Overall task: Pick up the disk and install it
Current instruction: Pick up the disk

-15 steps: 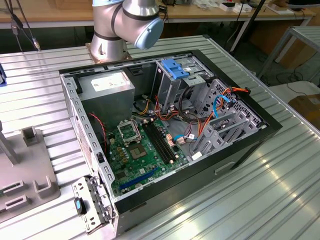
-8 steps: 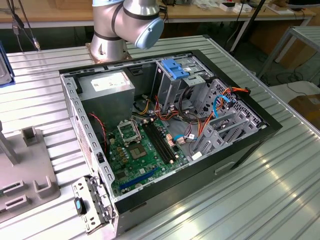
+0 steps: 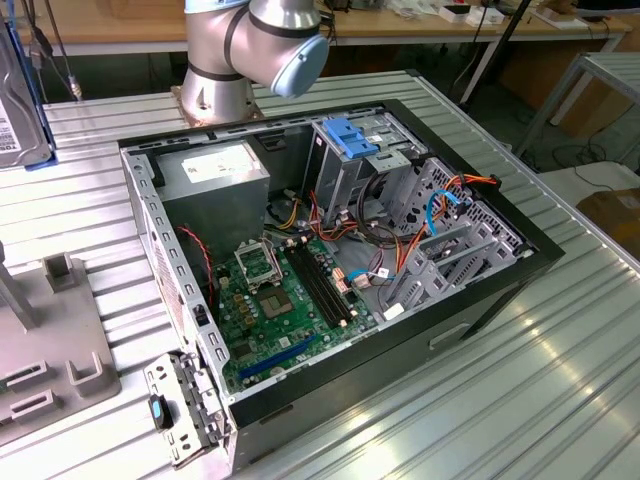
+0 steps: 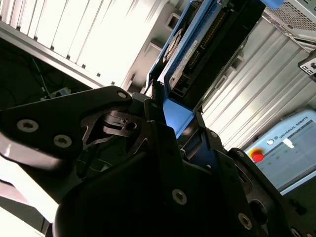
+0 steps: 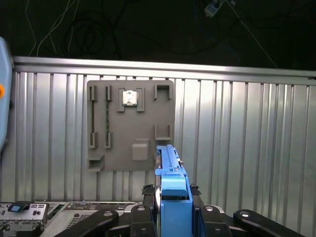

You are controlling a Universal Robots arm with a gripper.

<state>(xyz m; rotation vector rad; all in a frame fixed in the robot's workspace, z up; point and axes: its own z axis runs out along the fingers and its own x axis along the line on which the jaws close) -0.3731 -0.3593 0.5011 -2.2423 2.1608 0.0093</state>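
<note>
Disk is up in the gripper, carried edge-on. The fingers are closed on it from both flat sides, pinching near one short end, with the rest sticking out past them. It is off the tabletop, hanging over the grey fixture plate and well apart from the open computer case. In the exterior view it looks like the upright slab at that view's left edge, probably the same disk.

Handling, judged: rigid metal body, fairly dense for its size, no flex. It is shock-sensitive, so knocks or a drop are the risk. The plastic rails are smooth and could slip or bow under a hard squeeze. The best hold is across the flat faces or along the long rails, away from the connector end and the board side. The current end grip leaves a long overhang, so it may tilt.

Looks: the second wrist view shows a dark grey, near-black body with a label strip and a connector row. Bright blue carrier rails frame the long edges, with a blue tab down by the fingers. The first wrist view shows just a thin blue edge.
</note>
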